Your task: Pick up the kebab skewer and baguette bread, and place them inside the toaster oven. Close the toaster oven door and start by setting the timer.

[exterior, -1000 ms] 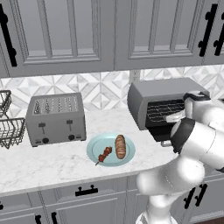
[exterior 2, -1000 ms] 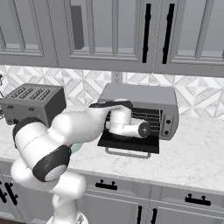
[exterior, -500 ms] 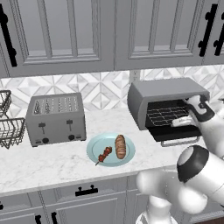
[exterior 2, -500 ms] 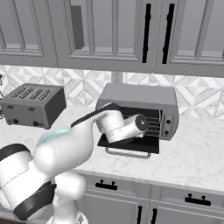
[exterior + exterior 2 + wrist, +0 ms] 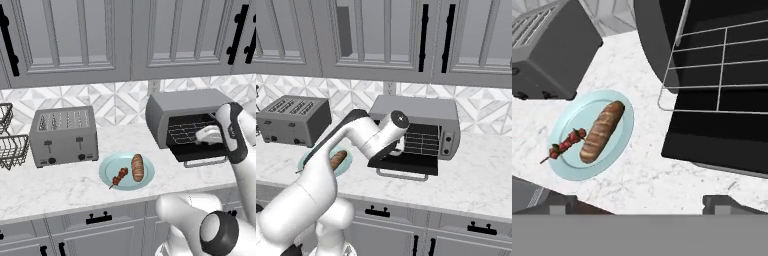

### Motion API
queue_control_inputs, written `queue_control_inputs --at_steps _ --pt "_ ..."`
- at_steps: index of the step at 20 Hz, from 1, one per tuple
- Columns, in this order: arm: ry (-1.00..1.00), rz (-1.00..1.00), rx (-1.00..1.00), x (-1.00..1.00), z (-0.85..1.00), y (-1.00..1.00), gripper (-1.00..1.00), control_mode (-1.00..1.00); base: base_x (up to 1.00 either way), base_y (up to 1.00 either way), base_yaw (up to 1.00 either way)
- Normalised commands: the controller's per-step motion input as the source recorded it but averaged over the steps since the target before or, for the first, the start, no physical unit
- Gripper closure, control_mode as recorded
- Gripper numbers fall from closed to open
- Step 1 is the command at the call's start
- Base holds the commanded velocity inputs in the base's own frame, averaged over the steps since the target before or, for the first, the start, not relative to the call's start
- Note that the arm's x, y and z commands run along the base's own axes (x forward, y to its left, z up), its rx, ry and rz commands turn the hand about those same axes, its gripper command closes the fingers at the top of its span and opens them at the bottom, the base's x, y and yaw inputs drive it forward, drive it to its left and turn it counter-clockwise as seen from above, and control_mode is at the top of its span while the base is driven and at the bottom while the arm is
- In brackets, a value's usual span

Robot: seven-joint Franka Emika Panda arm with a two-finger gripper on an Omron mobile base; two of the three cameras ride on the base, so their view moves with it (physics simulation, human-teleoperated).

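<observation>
Grey metal toaster oven (image 5: 187, 114) stands open, its dark glass door (image 5: 722, 137) folded down flat beside the claw (image 5: 642, 202); claw open wide, gripping nothing. Hand view shows the wire rack (image 5: 712, 70) inside. Ahead of the fingertips, a teal plate (image 5: 619, 137) carries the ridged golden baguette (image 5: 602, 131) and, just beside it, the small red-and-brown kebab skewer (image 5: 566, 144); left base view adds a grey four-slot toaster (image 5: 63, 135) beyond the plate.

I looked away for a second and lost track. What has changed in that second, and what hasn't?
The arm shifted but is still by the open toaster oven door, and the gripper, open and empty, now looks down toward the teal plate. Nothing was taken hold of. The kebab skewer and baguette bread stayed on the plate, the door stayed open, and the four-slot toaster didn't move.
</observation>
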Motion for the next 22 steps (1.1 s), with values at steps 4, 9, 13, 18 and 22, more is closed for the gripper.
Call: queue_control_inputs --at_steps 4,9,13,18,22 --pt "0.20 -0.04 0.00 -0.26 0.00 1.00 -1.00 -1.00 0.00 0.00 0.00" --pt "0.17 -0.06 -0.01 -0.18 -0.03 1.00 -1.00 -1.00 0.00 0.00 0.00" --pt "0.23 -0.05 -0.06 0.01 -0.26 0.72 -1.00 -1.00 0.00 0.00 0.00" --pt "0.23 -0.08 -0.13 0.00 -0.22 0.35 -1.00 -1.00 0.00 0.00 0.00" --pt "0.18 -0.08 -0.06 0.00 -0.28 0.17 -1.00 -1.00 0.00 0.00 0.00"
